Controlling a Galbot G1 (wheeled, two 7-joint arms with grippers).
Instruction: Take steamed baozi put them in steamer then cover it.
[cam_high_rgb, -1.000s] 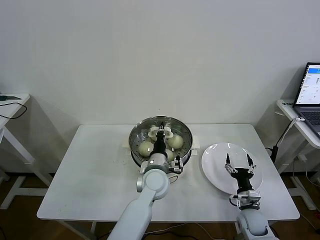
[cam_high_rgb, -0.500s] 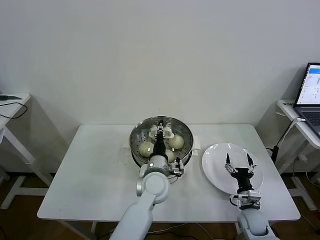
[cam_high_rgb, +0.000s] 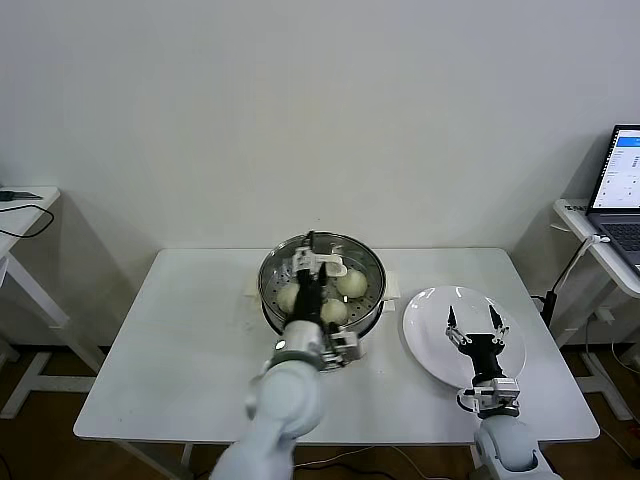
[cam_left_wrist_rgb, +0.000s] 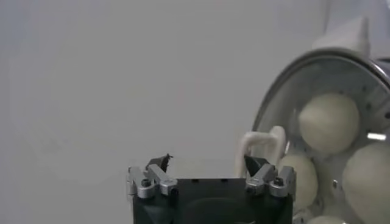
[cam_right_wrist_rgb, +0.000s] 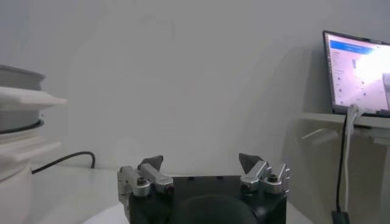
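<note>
The steel steamer (cam_high_rgb: 270, 278) stands at the middle back of the white table. Cream baozi (cam_high_rgb: 350, 283) (cam_high_rgb: 333, 311) (cam_high_rgb: 289, 297) lie inside it. A clear glass lid (cam_left_wrist_rgb: 341, 76) rests over them, with its cream handle (cam_left_wrist_rgb: 262, 145) upright; buns (cam_left_wrist_rgb: 329, 122) show through the glass. My left gripper (cam_high_rgb: 311, 262) hovers over the steamer just beside the handle, open and holding nothing (cam_left_wrist_rgb: 207, 161). My right gripper (cam_high_rgb: 474, 322) stands open and empty above the white plate (cam_high_rgb: 425, 322), also in its wrist view (cam_right_wrist_rgb: 201, 161).
A laptop (cam_high_rgb: 622, 188) sits on a side table at the far right, with a cable (cam_high_rgb: 570, 275) hanging near the table corner. Another side table (cam_high_rgb: 20, 205) is at the far left. The steamer's side (cam_right_wrist_rgb: 15, 115) and power cord (cam_right_wrist_rgb: 61, 159) show from the right wrist.
My left gripper has opened and let go of the lid's cream handle, shifting slightly left over the steamer. The right arm has stayed over the plate.
</note>
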